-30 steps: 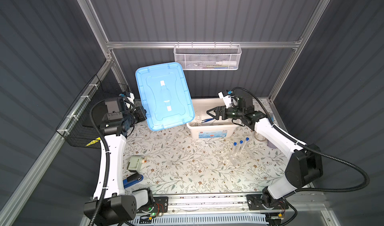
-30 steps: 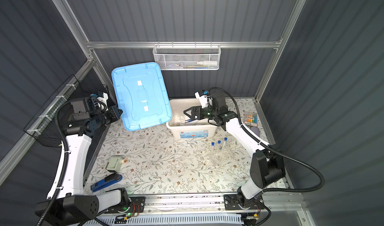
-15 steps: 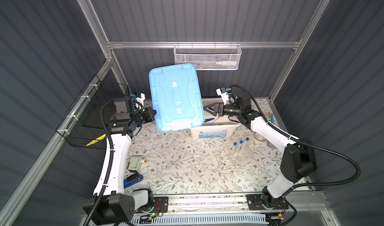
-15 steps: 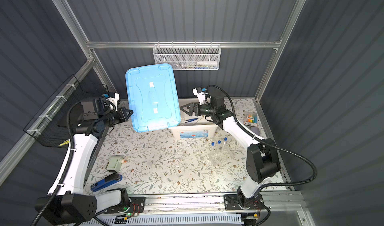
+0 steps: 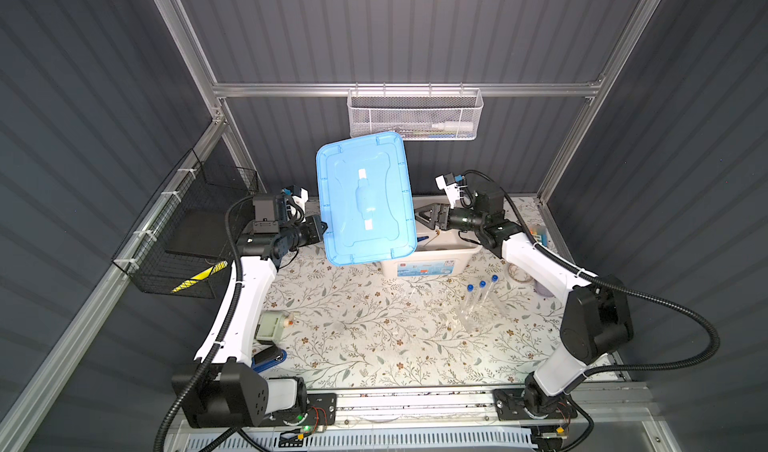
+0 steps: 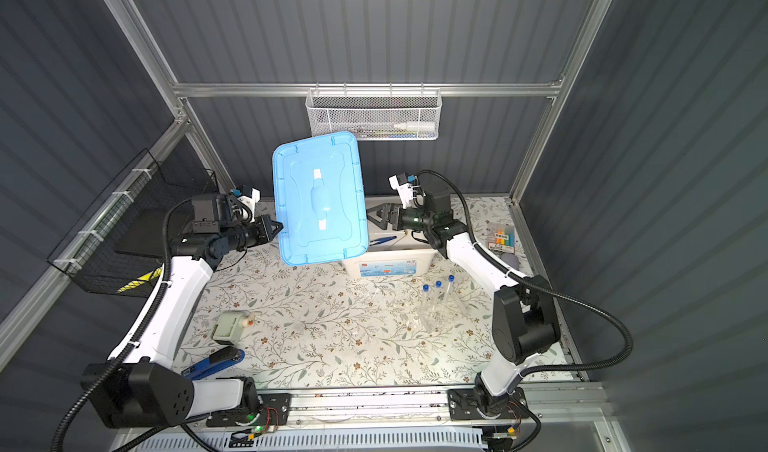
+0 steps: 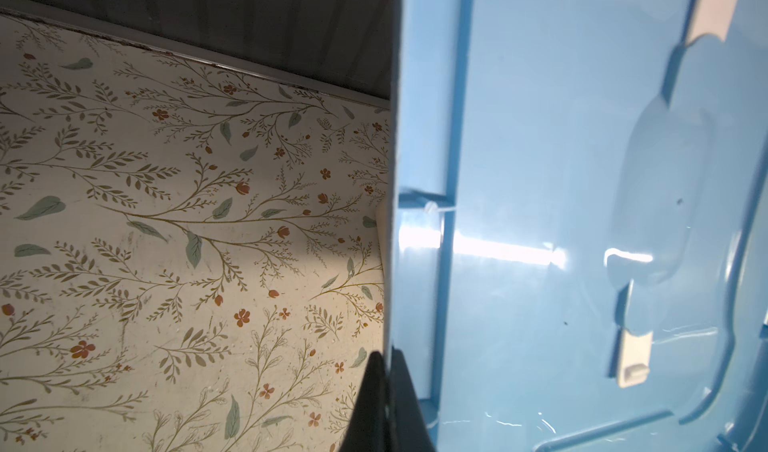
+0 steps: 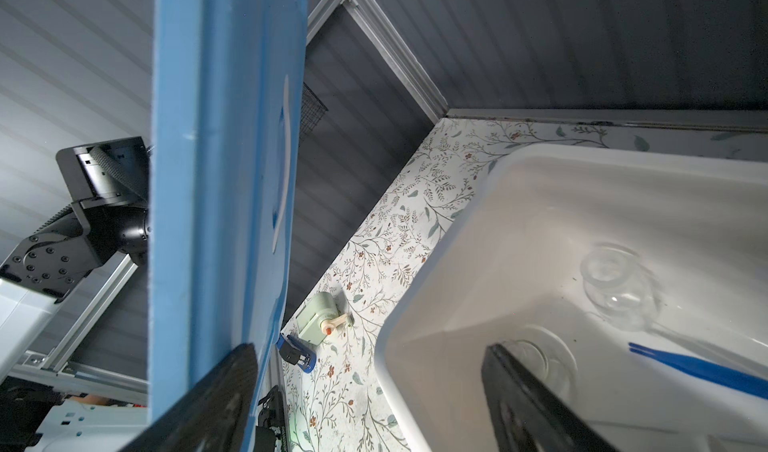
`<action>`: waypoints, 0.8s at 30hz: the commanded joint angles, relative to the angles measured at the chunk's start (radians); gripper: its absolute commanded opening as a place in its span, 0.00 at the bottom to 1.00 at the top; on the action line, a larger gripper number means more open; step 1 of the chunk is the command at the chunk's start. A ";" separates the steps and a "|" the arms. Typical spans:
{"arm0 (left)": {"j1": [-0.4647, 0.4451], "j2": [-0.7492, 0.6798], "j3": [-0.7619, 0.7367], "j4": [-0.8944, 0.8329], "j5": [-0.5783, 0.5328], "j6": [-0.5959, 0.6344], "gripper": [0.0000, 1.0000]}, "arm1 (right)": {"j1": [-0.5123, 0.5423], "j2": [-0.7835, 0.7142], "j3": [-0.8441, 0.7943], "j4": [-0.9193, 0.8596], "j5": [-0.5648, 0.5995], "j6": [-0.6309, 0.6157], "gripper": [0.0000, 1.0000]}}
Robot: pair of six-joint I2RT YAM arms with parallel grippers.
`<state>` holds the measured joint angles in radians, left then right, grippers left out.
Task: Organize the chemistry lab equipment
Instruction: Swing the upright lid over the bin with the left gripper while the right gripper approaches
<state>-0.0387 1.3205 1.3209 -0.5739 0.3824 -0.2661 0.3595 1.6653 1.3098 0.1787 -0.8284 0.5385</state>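
Observation:
A blue lid point(image 5: 365, 198) point(image 6: 318, 198) hangs tilted in the air over the left end of the white bin point(image 5: 428, 263). My left gripper point(image 5: 322, 232) point(image 7: 388, 387) is shut on the lid's point(image 7: 582, 221) left edge. My right gripper point(image 5: 422, 217) point(image 8: 370, 346) is open above the bin point(image 8: 457, 238), one finger close against the lid's point(image 8: 224, 159) right edge. Blue tweezers point(image 8: 698, 371), a clear flask point(image 8: 615, 292) and a small clear dish point(image 8: 540, 358) lie inside the bin. Three blue-capped test tubes point(image 5: 482, 292) point(image 6: 438, 292) stand in front of the bin on the right.
A blue stapler point(image 5: 268, 356) and a pale green device point(image 5: 270, 325) lie at front left. A pack of coloured pens point(image 6: 503, 238) sits at the right edge. A white wire basket point(image 5: 413, 115) hangs on the back wall, a black mesh basket point(image 5: 187, 238) on the left.
My left arm has carried the lid rightwards, from left of the bin to over its left end. My right gripper has barely moved, staying open by the lid's right edge.

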 commanded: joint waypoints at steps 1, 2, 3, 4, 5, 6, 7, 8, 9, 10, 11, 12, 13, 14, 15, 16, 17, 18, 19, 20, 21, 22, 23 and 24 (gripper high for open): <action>0.000 -0.003 0.018 0.039 -0.005 -0.007 0.00 | -0.036 -0.049 -0.030 -0.005 0.009 0.002 0.87; 0.000 -0.001 0.017 0.040 -0.005 -0.009 0.00 | -0.045 -0.057 -0.037 -0.004 0.007 0.003 0.87; 0.000 0.001 0.018 0.044 -0.003 -0.010 0.00 | -0.052 -0.063 -0.042 0.001 0.003 0.005 0.87; 0.000 0.004 0.017 0.046 -0.002 -0.012 0.00 | -0.055 -0.068 -0.049 0.007 -0.005 0.007 0.87; 0.000 0.006 0.014 0.049 0.003 -0.012 0.00 | -0.056 -0.071 -0.053 0.014 -0.015 0.012 0.87; 0.000 0.009 0.012 0.054 0.008 -0.017 0.00 | -0.056 -0.070 -0.053 0.019 -0.023 0.016 0.87; 0.000 0.012 0.006 0.062 0.015 -0.020 0.00 | -0.056 -0.064 -0.053 0.038 -0.042 0.032 0.87; 0.000 0.014 0.001 0.069 0.022 -0.024 0.00 | -0.055 -0.054 -0.054 0.063 -0.066 0.054 0.87; 0.000 0.015 -0.001 0.074 0.027 -0.029 0.00 | -0.054 -0.045 -0.053 0.078 -0.078 0.072 0.87; -0.001 0.017 -0.004 0.079 0.030 -0.032 0.00 | -0.053 -0.033 -0.053 0.090 -0.085 0.087 0.86; -0.001 0.018 -0.006 0.081 0.033 -0.032 0.00 | -0.052 -0.025 -0.053 0.098 -0.087 0.094 0.86; -0.001 0.019 -0.007 0.081 0.035 -0.032 0.00 | -0.050 -0.017 -0.052 0.100 -0.087 0.099 0.86; -0.001 0.018 -0.008 0.084 0.037 -0.032 0.00 | -0.049 -0.007 -0.049 0.101 -0.090 0.103 0.86; -0.001 0.016 -0.010 0.086 0.038 -0.034 0.00 | -0.048 0.006 -0.044 0.106 -0.096 0.110 0.86; -0.001 0.019 -0.012 0.089 0.038 -0.036 0.00 | -0.045 0.015 -0.039 0.116 -0.104 0.122 0.86; -0.003 0.021 -0.014 0.092 0.041 -0.036 0.00 | -0.041 0.028 -0.037 0.139 -0.117 0.141 0.86; -0.005 0.025 -0.016 0.096 0.042 -0.040 0.00 | -0.034 0.038 -0.031 0.160 -0.126 0.158 0.86; -0.010 0.030 -0.018 0.101 0.046 -0.043 0.00 | -0.026 0.048 -0.021 0.166 -0.133 0.168 0.86; -0.017 0.037 -0.018 0.102 0.047 -0.044 0.00 | -0.013 0.061 -0.006 0.162 -0.140 0.169 0.85; -0.024 0.044 -0.019 0.105 0.045 -0.045 0.00 | 0.002 0.075 0.011 0.152 -0.146 0.165 0.84; -0.031 0.049 -0.020 0.109 0.043 -0.047 0.00 | 0.014 0.087 0.024 0.143 -0.148 0.158 0.84; -0.040 0.055 -0.020 0.117 0.043 -0.050 0.00 | 0.027 0.097 0.035 0.135 -0.149 0.152 0.84; -0.047 0.060 -0.023 0.125 0.041 -0.054 0.00 | 0.037 0.108 0.044 0.131 -0.147 0.150 0.83; -0.054 0.065 -0.023 0.131 0.040 -0.057 0.00 | 0.043 0.114 0.048 0.135 -0.147 0.155 0.83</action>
<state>-0.0731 1.3777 1.3109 -0.5034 0.3897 -0.2996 0.3763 1.7714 1.3117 0.2905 -0.9413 0.6834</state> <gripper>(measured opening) 0.049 0.829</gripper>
